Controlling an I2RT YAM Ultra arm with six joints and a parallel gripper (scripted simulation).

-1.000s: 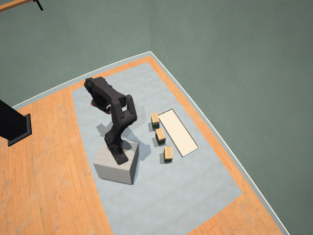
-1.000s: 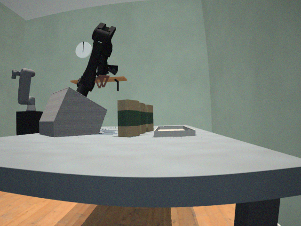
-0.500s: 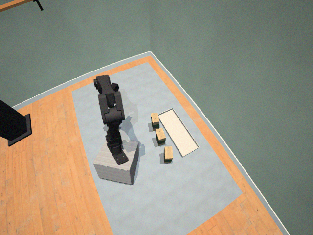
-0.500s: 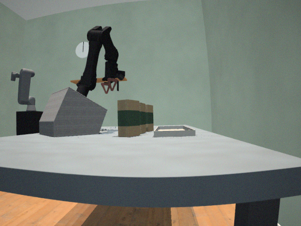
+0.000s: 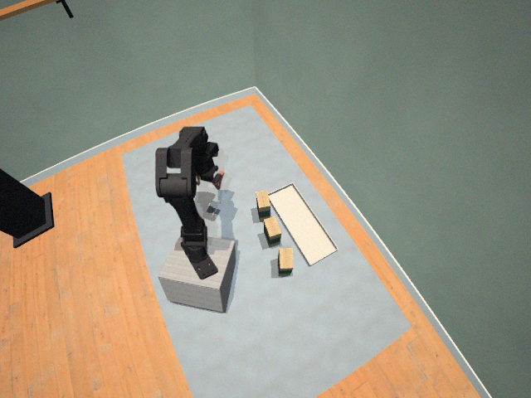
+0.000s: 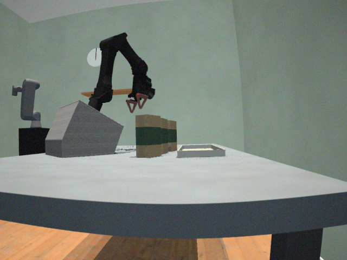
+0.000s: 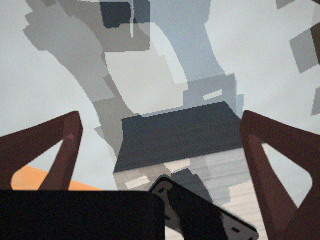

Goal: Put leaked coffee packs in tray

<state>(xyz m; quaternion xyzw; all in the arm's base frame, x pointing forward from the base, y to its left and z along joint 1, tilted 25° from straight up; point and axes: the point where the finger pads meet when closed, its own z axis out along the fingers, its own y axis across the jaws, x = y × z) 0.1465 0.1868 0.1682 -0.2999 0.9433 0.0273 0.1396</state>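
Three tan coffee packs with dark green bands stand upright in a row on the grey table: the far pack [image 5: 262, 201] [image 6: 174, 135], the middle pack [image 5: 272, 229] [image 6: 165, 135] and the near pack [image 5: 285, 259] [image 6: 147, 136]. The shallow white tray [image 5: 302, 223] [image 6: 200, 151] lies just beyond the row and is empty. My gripper [image 5: 217, 180] [image 6: 136, 104] [image 7: 161, 119] is open and empty. It hangs above the table, to the left of the far pack and higher than the packs' tops. The wrist view shows my fingers, shadows and the arm's base.
The arm stands on a grey block [image 5: 195, 280] [image 6: 81, 131] left of the packs. A black stand [image 5: 21, 210] is off the table at the left. A grey idle arm [image 6: 27, 101] on a black box stands in the background.
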